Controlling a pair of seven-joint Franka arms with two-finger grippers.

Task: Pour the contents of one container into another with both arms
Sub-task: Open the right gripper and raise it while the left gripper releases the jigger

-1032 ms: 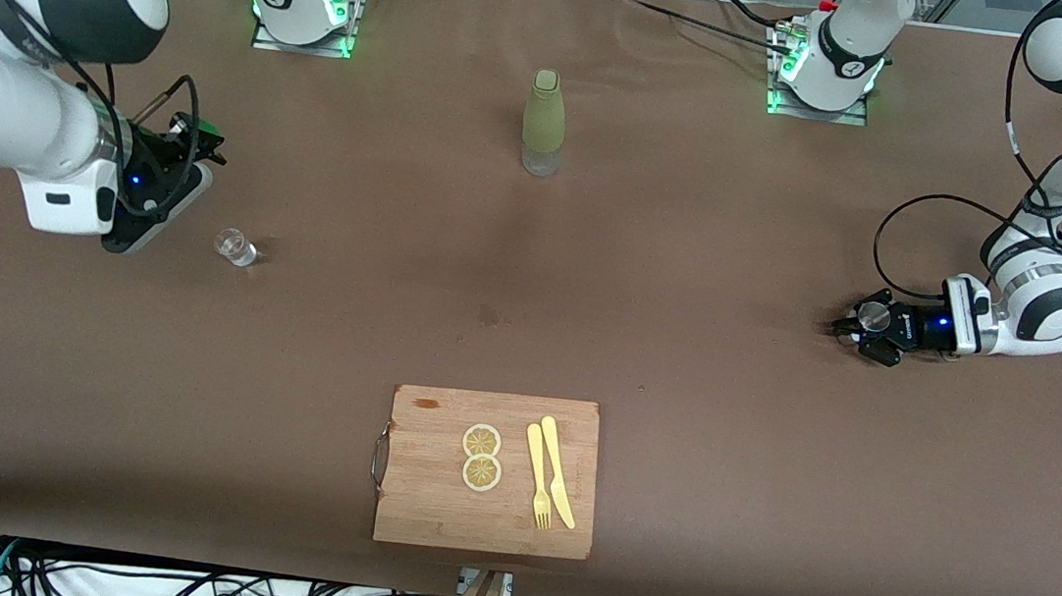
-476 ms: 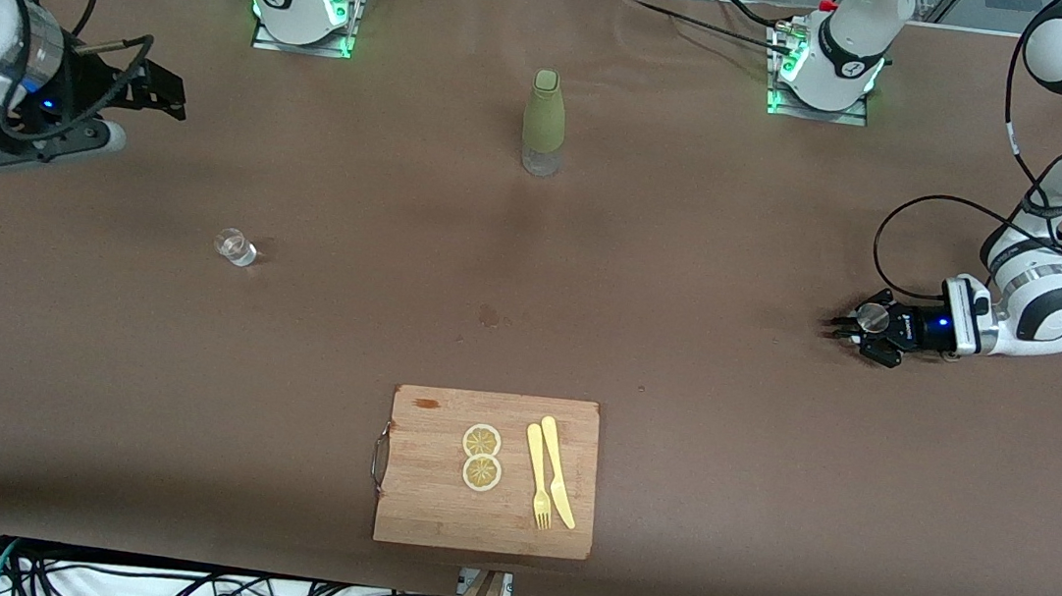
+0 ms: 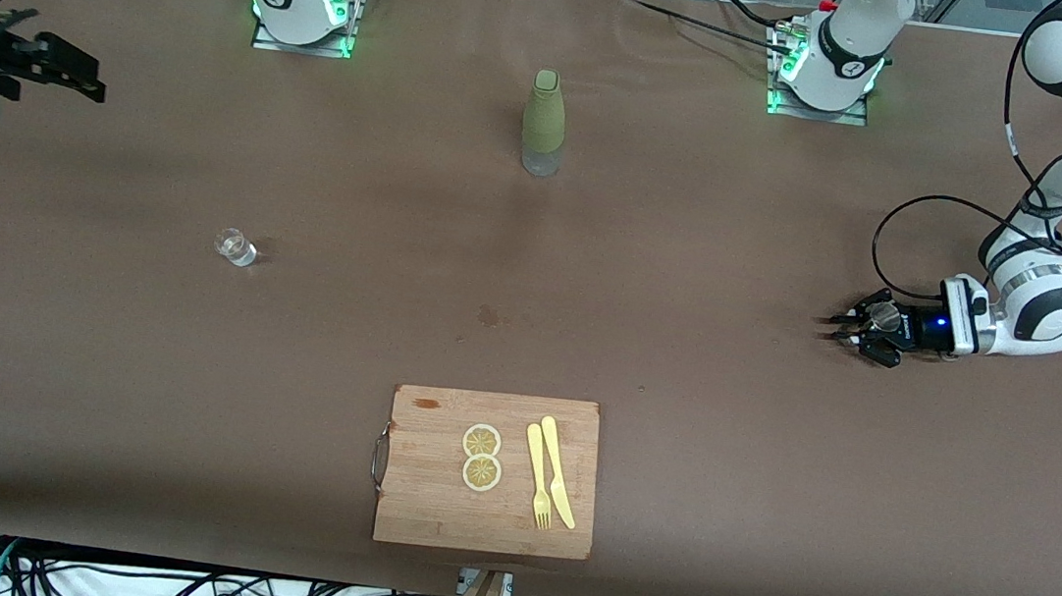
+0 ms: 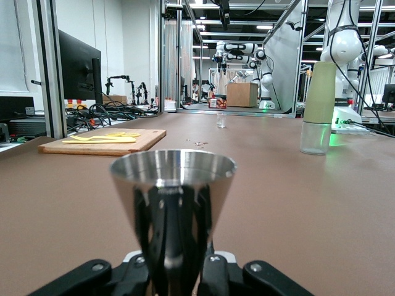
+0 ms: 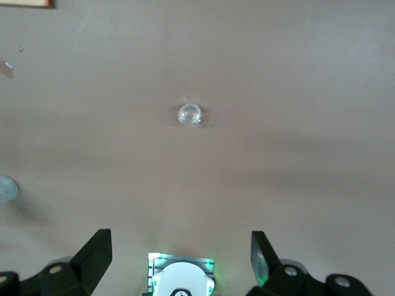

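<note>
Gripping a shiny cone-shaped metal cup (image 4: 173, 185), the left gripper (image 3: 858, 330) sits low at its end of the brown table (image 3: 683, 354). The right gripper (image 5: 179, 246) hangs high, fingers spread wide, over a small clear glass (image 3: 235, 247).

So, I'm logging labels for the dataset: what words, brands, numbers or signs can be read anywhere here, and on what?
None can be read.
Left gripper: small white print on its black body, too small to read.
Green bottle, small glass, metal cup, cutting board: no markings visible.
Right gripper, over the table near the glass: no lettering visible.
</note>
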